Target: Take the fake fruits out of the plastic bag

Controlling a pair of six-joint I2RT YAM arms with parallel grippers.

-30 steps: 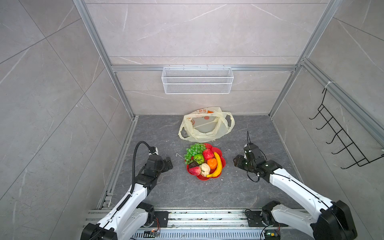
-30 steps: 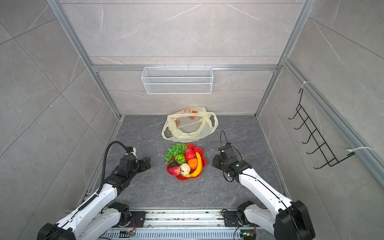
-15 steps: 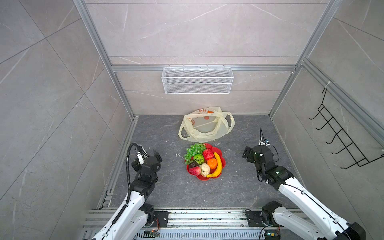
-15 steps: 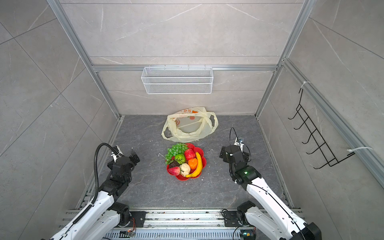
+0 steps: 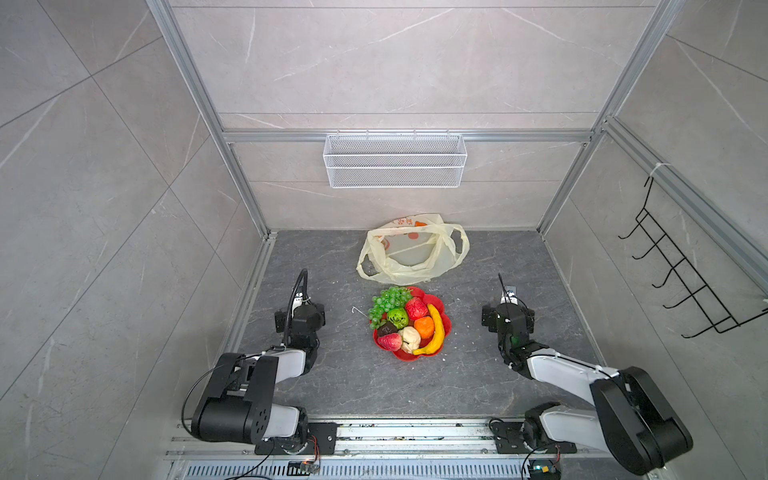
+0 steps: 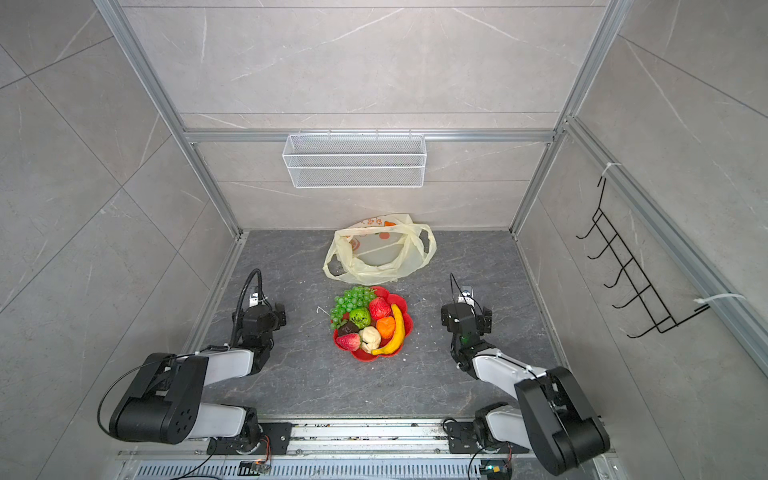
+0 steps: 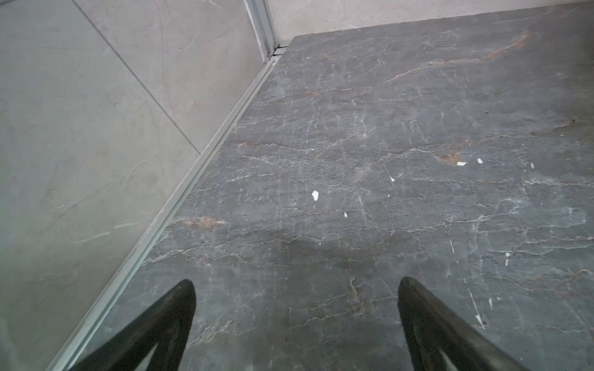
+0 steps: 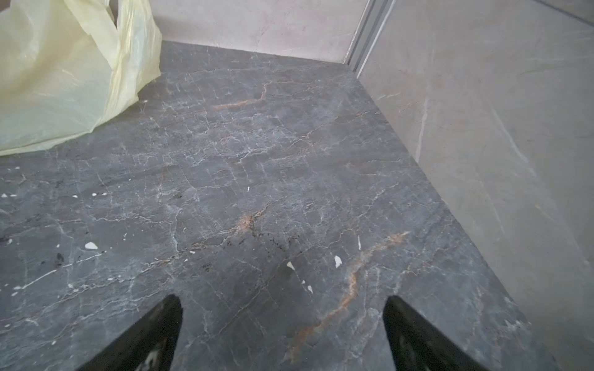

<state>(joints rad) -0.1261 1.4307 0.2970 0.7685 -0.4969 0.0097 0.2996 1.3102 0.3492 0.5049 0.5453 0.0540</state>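
- In a top view, the plastic bag [image 5: 411,253] lies slack against the middle of the back edge of the tabletop [image 5: 374,386]. Its long axis runs along that edge and a loop handle is splayed at each end. No fruit shape shows through the thin film, so I judge it empty.
- In the same view, the fake fruits [image 5: 405,322] are piled on a red plate [image 5: 448,322] at the tabletop's centre, just in front of the bag and clear of it. The task looks complete.
- In a top view, the left gripper [image 6: 262,318] sits near the left edge and the right gripper [image 6: 465,318] near the right edge. The plate lies between them and well apart from both, and neither gripper touches anything.
- From either gripper the bag lies ahead and inward, toward the back edge. The two arms look about equally near it.
- In the left wrist view, the left gripper [image 7: 295,282] has its jaws spread wide with only bare tabletop between them. It aims at the back left corner, and neither bag nor fruit is in sight.
- In the right wrist view, the right gripper [image 8: 283,298] is likewise agape and empty, pointing toward the back right corner. A fold of the bag [image 8: 58,74] shows off to one side.
- If the bag needed a final check, I judge the right arm better placed, with a turn inward.
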